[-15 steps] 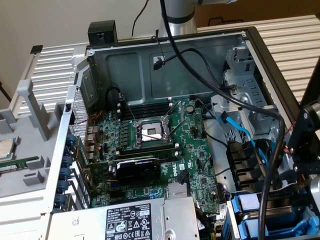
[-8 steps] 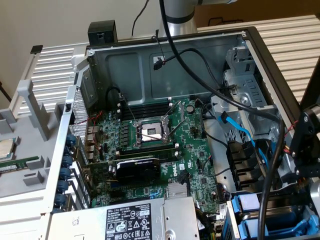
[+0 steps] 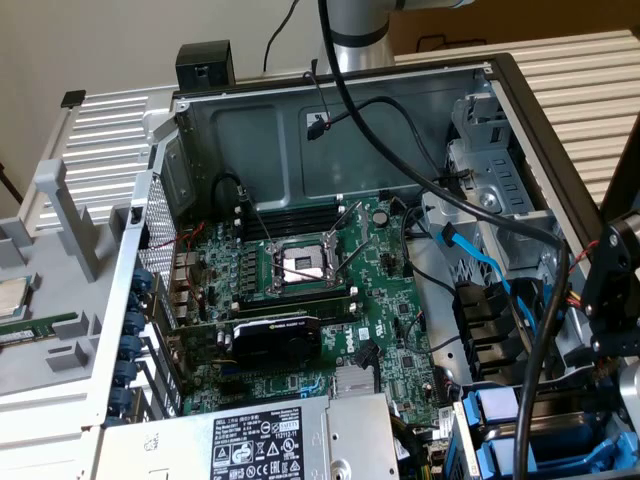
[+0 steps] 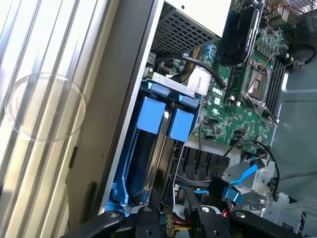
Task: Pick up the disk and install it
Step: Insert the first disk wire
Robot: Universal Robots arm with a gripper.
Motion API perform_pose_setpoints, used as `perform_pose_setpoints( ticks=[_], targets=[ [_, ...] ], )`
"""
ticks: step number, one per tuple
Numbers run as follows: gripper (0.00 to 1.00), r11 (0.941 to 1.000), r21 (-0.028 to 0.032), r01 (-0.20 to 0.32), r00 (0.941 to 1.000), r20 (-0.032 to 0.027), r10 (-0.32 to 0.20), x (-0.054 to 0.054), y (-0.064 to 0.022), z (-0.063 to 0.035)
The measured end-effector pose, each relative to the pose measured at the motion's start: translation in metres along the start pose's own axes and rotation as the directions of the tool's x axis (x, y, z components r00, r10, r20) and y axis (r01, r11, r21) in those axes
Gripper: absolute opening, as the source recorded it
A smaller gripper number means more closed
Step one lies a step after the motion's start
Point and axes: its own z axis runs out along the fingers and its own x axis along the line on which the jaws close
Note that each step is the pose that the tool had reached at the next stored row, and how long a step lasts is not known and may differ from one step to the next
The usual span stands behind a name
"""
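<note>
Installation appears under way: the black gripper, grip state indeterminable, stands at the blue-framed silver metal disk in the drive bay; seating demands square alignment.

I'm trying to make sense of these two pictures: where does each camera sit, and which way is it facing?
Exterior view: off the arm, above the open computer case, looking down at its motherboard; the arm's grey column shows at the top.
Wrist view: on the wrist, over the case's edge, looking past the claw at the blue drive carriers.
Shared: motherboard, processor socket, graphics card, blue drive carriers.
</note>
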Motion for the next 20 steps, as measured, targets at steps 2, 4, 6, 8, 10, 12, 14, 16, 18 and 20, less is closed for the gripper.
perform_pose_setpoints(
  ticks=[2,4,6,8,10,12,14,16,18,20],
  targets=[
    [0.32,1.0,0.0,0.0,1.0,0.0,0.0,0.0,0.0,0.0],
    [0.32,1.0,0.0,0.0,1.0,0.0001,0.0,0.0001,0.0,0.0],
    [0.32,1.0,0.0,0.0,1.0,0.0,0.0,0.0002,0.0001,-0.0001],
    [0.32,1.0,0.0,0.0,1.0,0.0001,0.0,0.0003,0.0001,-0.0001],
    [0.32,1.0,0.0001,0.0,1.0,0.0003,0.0,0.0004,0.0001,-0.0001],
    [0.32,1.0,-0.0006,0.0,1.0,0.0013,0.0,0.0005,0.0002,0.0],
    [0.32,1.0,-0.0079,-0.005,1.0,0.0075,0.005,0.0009,0.0,-0.0001],
    [0.32,0.9999,-0.0109,-0.006,0.9999,0.0134,0.007,0.0014,-0.0008,-0.0003],
    [0.32,0.9999,-0.0127,-0.008,0.9997,0.0232,0.008,0.0028,-0.0025,-0.0008],
    [0.32,0.9998,-0.0149,-0.009,0.9995,0.0286,0.01,0.0041,-0.0029,-0.0015]
  ],
)
